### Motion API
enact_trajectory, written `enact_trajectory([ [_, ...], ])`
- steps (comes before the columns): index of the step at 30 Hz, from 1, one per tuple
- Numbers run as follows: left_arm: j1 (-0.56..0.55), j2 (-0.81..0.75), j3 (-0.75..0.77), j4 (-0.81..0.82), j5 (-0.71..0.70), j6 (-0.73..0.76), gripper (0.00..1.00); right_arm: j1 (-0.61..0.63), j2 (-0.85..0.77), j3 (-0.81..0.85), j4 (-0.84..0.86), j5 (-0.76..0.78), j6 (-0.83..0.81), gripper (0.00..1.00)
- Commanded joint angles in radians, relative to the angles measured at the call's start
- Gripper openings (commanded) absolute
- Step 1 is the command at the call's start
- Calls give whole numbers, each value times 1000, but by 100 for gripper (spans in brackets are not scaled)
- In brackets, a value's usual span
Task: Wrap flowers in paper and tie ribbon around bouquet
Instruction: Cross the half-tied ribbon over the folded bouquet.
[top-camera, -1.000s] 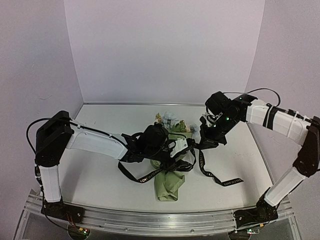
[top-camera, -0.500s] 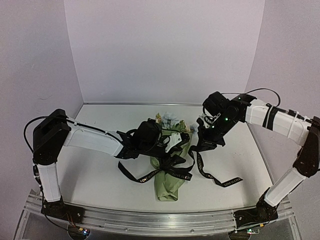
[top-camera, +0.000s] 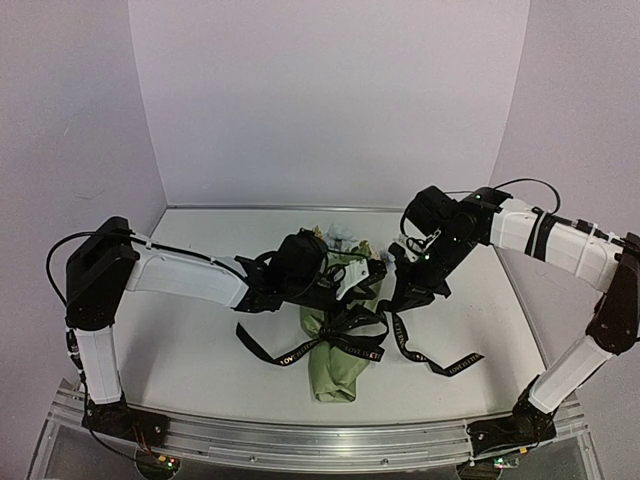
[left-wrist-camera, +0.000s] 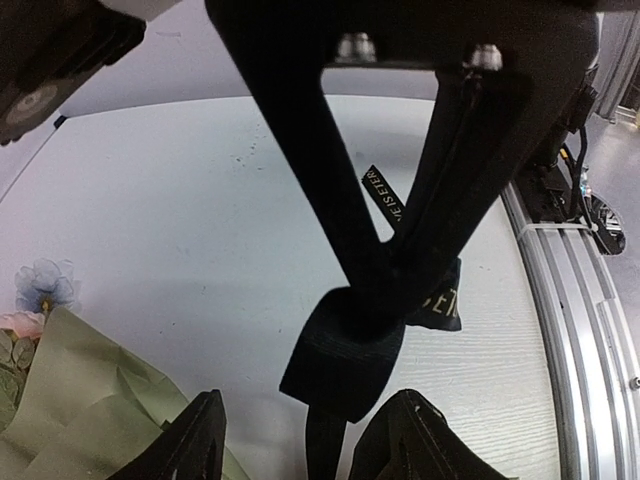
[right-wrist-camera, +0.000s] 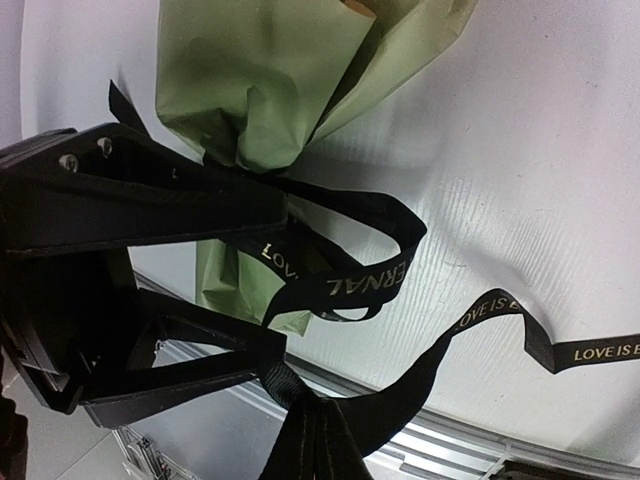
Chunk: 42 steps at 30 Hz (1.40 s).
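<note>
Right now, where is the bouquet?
In the top view the bouquet lies at the table's centre between the two arms, blooms toward the back wall, with the ribbon looped around its middle.

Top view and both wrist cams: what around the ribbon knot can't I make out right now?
- Top view: the left gripper fingers merge with the black ribbon; their contact is unreadable.
- Top view: the flowers sit partly behind the left wrist.
- Left wrist view: the bouquet is cut by the frame edge.
- Right wrist view: the right gripper fingertips meet the ribbon near the bottom edge.
</note>
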Motion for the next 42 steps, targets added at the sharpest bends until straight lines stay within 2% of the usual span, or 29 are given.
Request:
enact_trajectory([
  [1,-3,-4,68,12,48,11,56,6,-16,24,-15,-43,-34,0],
  [7,-3,9,84,-2,70,12,41,6,-17,15,-16,-64,-49,0],
  [14,-8,13,77,-34,82,12,14,8,-18,1,-13,-81,-52,0],
  [17,-12,-10,39,-21,66,13,2,15,-22,-15,-10,-92,-56,5],
  [22,-30,-96,-81,40,19,60,0,42,-55,-101,41,-111,-52,20],
  [25,-50,-141,-143,47,-11,107,0,68,-74,-169,95,-117,-34,25],
  [31,-90,-224,-243,52,-83,161,0,73,-184,-334,226,-15,-45,39],
  [37,-133,-215,-208,-3,-99,238,0,69,-245,-355,228,149,-126,54],
  [42,-167,-178,-178,-38,-129,295,0,43,-187,-312,216,113,-149,59],
])
